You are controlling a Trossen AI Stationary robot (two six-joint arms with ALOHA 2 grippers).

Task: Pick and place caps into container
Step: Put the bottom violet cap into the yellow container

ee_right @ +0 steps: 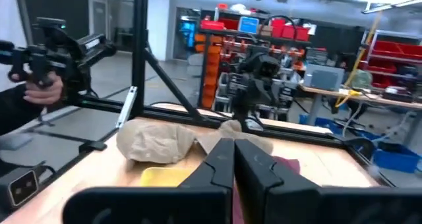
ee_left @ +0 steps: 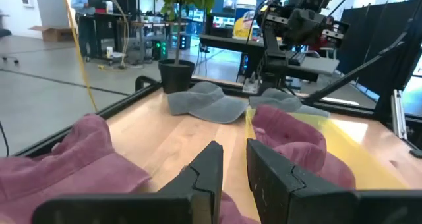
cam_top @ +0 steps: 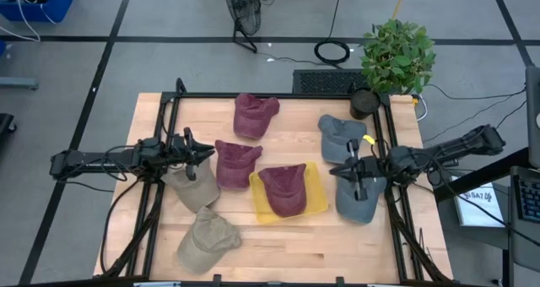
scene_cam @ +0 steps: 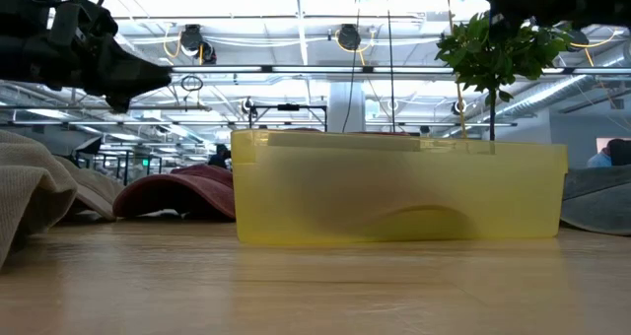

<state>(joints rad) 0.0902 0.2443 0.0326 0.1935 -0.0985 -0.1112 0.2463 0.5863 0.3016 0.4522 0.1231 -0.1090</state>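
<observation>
Wooden table [cam_top: 287,245], caps scattered around it. One maroon cap [cam_top: 283,188] already lies in the yellow tray [cam_top: 316,204], brim toward the table's near edge, long axis likewise. Left gripper [cam_top: 205,155] hovers empty near a second maroon cap [cam_top: 236,163], fingers narrowly parted, probably lining up. Right gripper [cam_top: 339,170] closed, empty, above a grey-blue cap [cam_top: 359,198].

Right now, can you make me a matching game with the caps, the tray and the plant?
Things:
1. yellow tray
2. potted plant
3. khaki cap nearest the table's front edge
4. grey-blue cap under the right hand

Places or states:
A. at the back right corner of the table
B. lies alone on bare wood, front left
C. holds one maroon cap
D. lies just right of the tray

Pairs: 1-C, 2-A, 3-B, 4-D
</observation>
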